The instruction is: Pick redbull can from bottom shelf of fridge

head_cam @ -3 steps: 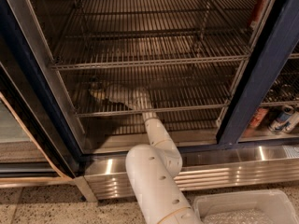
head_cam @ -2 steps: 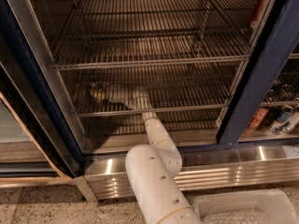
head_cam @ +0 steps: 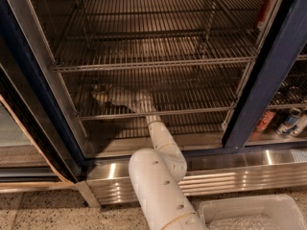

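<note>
- Nothing visible has shifted since the earlier frames: the white arm (head_cam: 160, 176) holds the same reach into the fridge (head_cam: 268, 80), and the cans lie where they did.
- From the lower middle of the view, the arm rises over the ribbed steel base panel (head_cam: 230, 176), then bends left across the bottom shelf (head_cam: 201, 99).
- The claw (head_cam: 100, 97) sits low over the left part of that wire rack, close to the left door frame. Whether it is open or closed cannot be told.
- The redbull can (head_cam: 97, 87) is hard to make out. Only a small dim shape shows right at the claw's tip, at the left end of the bottom shelf, and I cannot tell whether they touch.
- Beyond the navy post on the right, a red-orange can (head_cam: 264, 121) stands near two blue-and-silver cans (head_cam: 291, 121).
- A pale plastic bin (head_cam: 249, 212) is on the floor at the lower right.
</note>
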